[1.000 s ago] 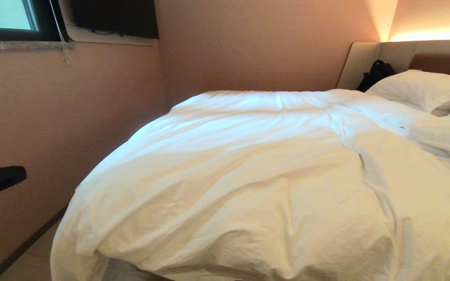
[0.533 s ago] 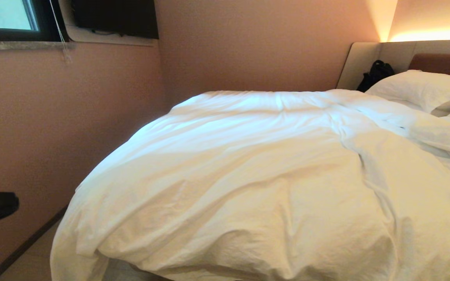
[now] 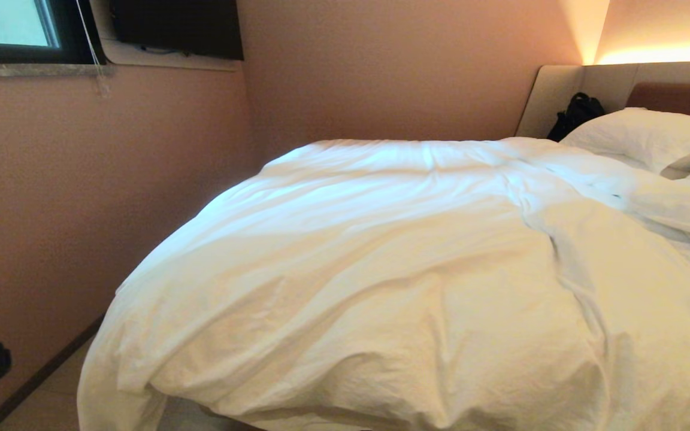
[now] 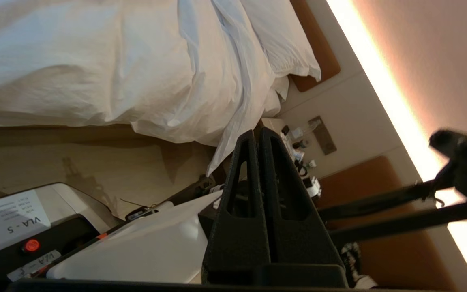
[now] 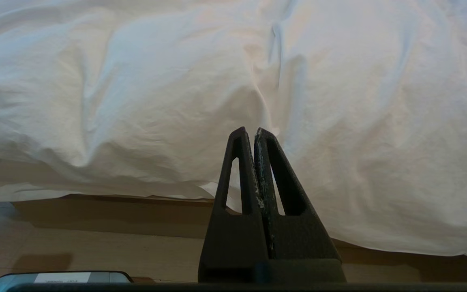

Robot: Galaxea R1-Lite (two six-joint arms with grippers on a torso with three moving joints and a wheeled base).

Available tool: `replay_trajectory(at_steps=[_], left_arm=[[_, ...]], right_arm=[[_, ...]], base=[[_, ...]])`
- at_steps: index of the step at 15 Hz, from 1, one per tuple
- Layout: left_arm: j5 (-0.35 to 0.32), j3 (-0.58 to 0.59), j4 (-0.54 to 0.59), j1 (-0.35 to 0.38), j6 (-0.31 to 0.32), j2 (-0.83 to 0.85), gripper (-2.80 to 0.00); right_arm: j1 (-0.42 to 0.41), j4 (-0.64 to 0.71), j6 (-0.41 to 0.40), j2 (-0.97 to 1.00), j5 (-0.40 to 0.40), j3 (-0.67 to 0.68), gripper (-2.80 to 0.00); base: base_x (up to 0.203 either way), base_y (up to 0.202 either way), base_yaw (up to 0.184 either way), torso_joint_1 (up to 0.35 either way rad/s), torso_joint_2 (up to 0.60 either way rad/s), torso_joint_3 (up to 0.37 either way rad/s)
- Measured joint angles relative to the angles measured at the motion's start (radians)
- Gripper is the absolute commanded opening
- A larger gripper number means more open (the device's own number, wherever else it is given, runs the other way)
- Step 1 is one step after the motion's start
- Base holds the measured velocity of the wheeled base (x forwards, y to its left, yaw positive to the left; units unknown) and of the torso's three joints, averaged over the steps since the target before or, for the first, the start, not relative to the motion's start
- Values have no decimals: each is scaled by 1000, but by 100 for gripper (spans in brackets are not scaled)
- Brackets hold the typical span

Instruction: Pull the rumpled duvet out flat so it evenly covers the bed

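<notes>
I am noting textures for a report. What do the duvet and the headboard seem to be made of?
The duvet looks like a matte white woven cover, probably cotton, over a soft filling: fine creases and puffy folds show. The headboard looks like smooth brown padded upholstery, perhaps leather or imitation, set in a beige panel; the exact material cannot be told.

White label point(image 4: 14, 217) reading "VLA - 5" on the robot base point(image 4: 61, 194); smaller print illegible.

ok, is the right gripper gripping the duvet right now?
No. In the right wrist view the right gripper is shut on nothing, with the duvet lying beyond its tips.
</notes>
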Motion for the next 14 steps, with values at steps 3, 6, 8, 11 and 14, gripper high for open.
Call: replay_trajectory(at_steps=[3,6,8,11,14], left_arm=[[-7,32,-13,-6,7,-61,-280],[-6,88,-88,-9,9,-124,-280],[-5,119,-121,-9,8,-164,-280],[1,141,-123,-8,11,-201,-280],[17,161,-123,-2,51,-204,-280]], right_arm=[[0,0,0,0,0,0,-280],[0,0,0,0,0,0,-280],[0,0,0,0,0,0,-280],[0,0,1,0,0,0,-280],[0,0,0,0,0,0,-280]], base=[[0,0,0,0,0,0],[0,0,0,0,0,0],[0,0,0,0,0,0],[0,0,0,0,0,0],[0,0,0,0,0,0]])
